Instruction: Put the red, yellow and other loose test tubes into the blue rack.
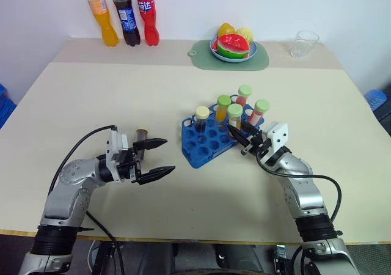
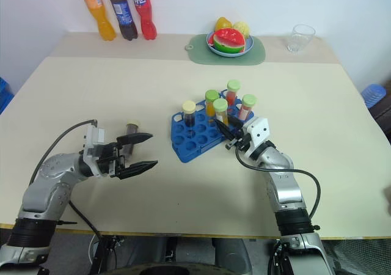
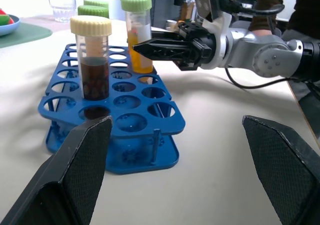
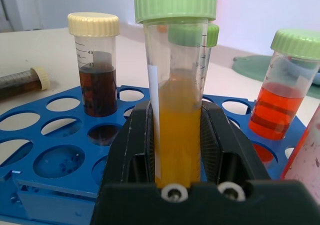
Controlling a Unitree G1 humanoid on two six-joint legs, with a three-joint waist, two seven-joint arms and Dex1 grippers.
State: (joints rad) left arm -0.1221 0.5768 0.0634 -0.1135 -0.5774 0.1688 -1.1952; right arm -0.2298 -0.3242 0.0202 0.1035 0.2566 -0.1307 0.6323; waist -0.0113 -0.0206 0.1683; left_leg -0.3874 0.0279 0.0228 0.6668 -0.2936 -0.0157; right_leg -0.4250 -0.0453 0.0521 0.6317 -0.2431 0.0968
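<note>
Five tubes stand in the blue rack (image 1: 208, 142). Right gripper (image 4: 177, 135) is clamped on the yellow tube (image 4: 176, 115) over the rack. Left gripper (image 1: 160, 157) is spread wide beside a brown tube (image 1: 142, 142) lying loose on the table (image 1: 183, 91).

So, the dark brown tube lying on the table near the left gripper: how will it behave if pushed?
The dark brown tube lies on its side on the smooth table, so it would probably roll. It looks like rigid clear plastic, likely stiff. Its slightly wider cap may curve the roll.
</note>
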